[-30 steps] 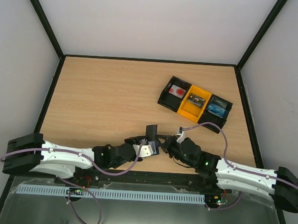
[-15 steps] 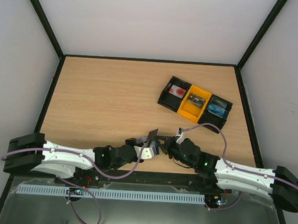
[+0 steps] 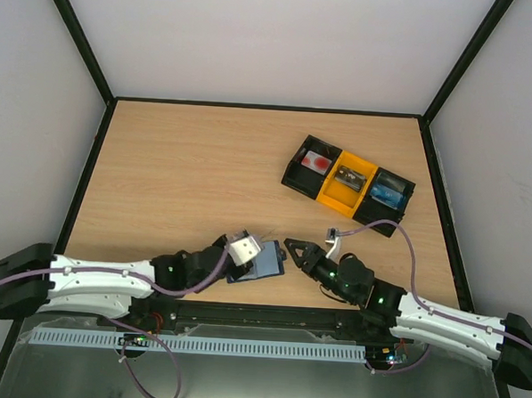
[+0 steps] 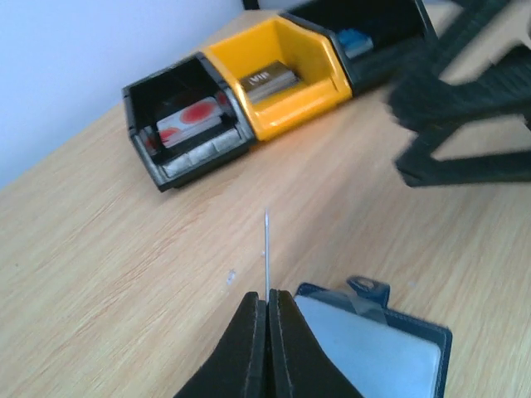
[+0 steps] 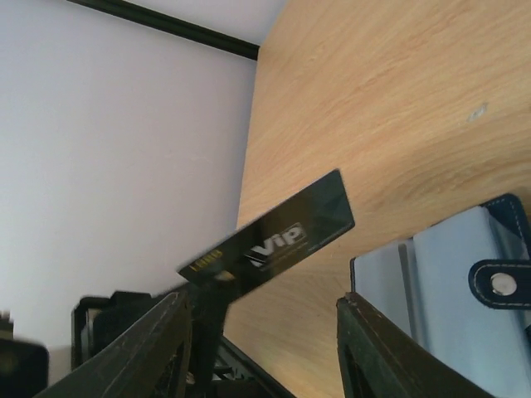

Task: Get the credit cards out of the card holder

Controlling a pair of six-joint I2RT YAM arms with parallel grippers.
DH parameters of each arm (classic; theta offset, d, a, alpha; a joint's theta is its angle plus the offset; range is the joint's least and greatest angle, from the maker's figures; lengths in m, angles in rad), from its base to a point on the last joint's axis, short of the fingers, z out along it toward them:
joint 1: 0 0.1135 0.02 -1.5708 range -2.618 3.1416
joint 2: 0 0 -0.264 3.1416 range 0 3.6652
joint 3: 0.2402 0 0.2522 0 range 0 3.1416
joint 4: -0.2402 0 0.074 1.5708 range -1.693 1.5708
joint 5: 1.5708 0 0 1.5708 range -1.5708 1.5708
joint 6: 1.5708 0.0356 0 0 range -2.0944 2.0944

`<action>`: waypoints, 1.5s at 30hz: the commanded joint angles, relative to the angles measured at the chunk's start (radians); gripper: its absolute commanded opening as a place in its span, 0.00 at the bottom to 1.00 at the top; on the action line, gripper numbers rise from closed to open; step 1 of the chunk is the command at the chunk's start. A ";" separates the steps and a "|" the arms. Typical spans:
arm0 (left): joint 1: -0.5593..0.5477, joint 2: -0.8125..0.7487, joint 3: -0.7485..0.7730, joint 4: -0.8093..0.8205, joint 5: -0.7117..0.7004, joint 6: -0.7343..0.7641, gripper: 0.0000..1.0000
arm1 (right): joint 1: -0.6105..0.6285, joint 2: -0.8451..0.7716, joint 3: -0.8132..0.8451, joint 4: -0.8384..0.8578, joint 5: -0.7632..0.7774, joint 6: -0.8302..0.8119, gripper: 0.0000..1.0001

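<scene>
The navy card holder (image 3: 262, 268) lies open on the table near the front edge, pale inner pockets up; it also shows in the left wrist view (image 4: 373, 348) and the right wrist view (image 5: 456, 282). My left gripper (image 3: 253, 250) (image 4: 267, 294) is shut on a black card marked VIP (image 5: 278, 240), held just above the table beside the holder and seen edge-on in the left wrist view (image 4: 266, 249). My right gripper (image 3: 292, 248) (image 5: 264, 300) is open and empty, just right of the holder. A pinkish-white card with a red spot (image 3: 317, 162) (image 4: 192, 120) lies in the tray's left compartment.
The black-and-yellow three-compartment tray (image 3: 335, 203) (image 4: 290, 108) stands at the back right. Its yellow middle holds a dark card (image 3: 348, 177) (image 4: 270, 79), its right compartment something blue (image 3: 389, 193). White walls with black edging enclose the table.
The two grippers were close together over the raised holder. Now the left gripper has drawn the black card away, the holder lies flat and open, and the right gripper has backed off to the right.
</scene>
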 commanded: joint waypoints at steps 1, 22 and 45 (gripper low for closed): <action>0.076 -0.137 0.002 -0.035 0.097 -0.276 0.03 | -0.004 -0.097 -0.025 -0.062 0.057 -0.105 0.48; 0.196 -0.502 -0.221 0.151 0.376 -1.128 0.03 | -0.003 0.095 -0.057 0.440 -0.279 -0.130 0.42; 0.197 -0.433 -0.238 0.296 0.462 -1.233 0.03 | -0.004 0.066 -0.067 0.406 -0.210 -0.076 0.26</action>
